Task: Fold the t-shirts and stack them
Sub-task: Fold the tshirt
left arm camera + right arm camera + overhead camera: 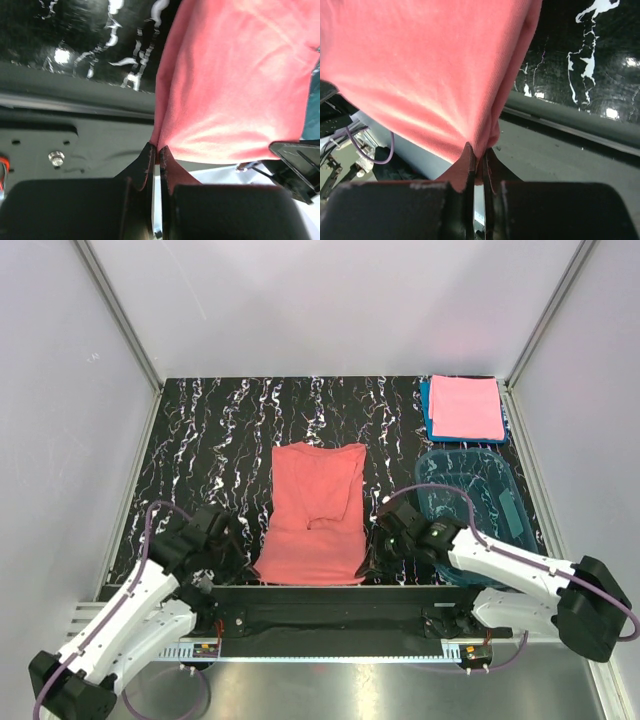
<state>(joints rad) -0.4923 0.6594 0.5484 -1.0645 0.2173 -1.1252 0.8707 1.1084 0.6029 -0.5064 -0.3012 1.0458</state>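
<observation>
A black table (210,450) veined with white fills the floor of a white-walled booth (330,300), with slanted metal posts (115,310) at its 11 and 1 o'clock corners. A clear blue tub (455,454) sits at about 4 o'clock, near the right edge. A dark rail (330,595) runs along the 6 o'clock edge.

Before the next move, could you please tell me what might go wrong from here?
1. The left tool and right tool each pinch only a thin edge of the salmon t-shirt; it may slip out when lifted.
2. The right tool sits close to the blue tub; a swing could knock it.
3. The shirt's folded-in top layer looks loose and may fall open.
</observation>
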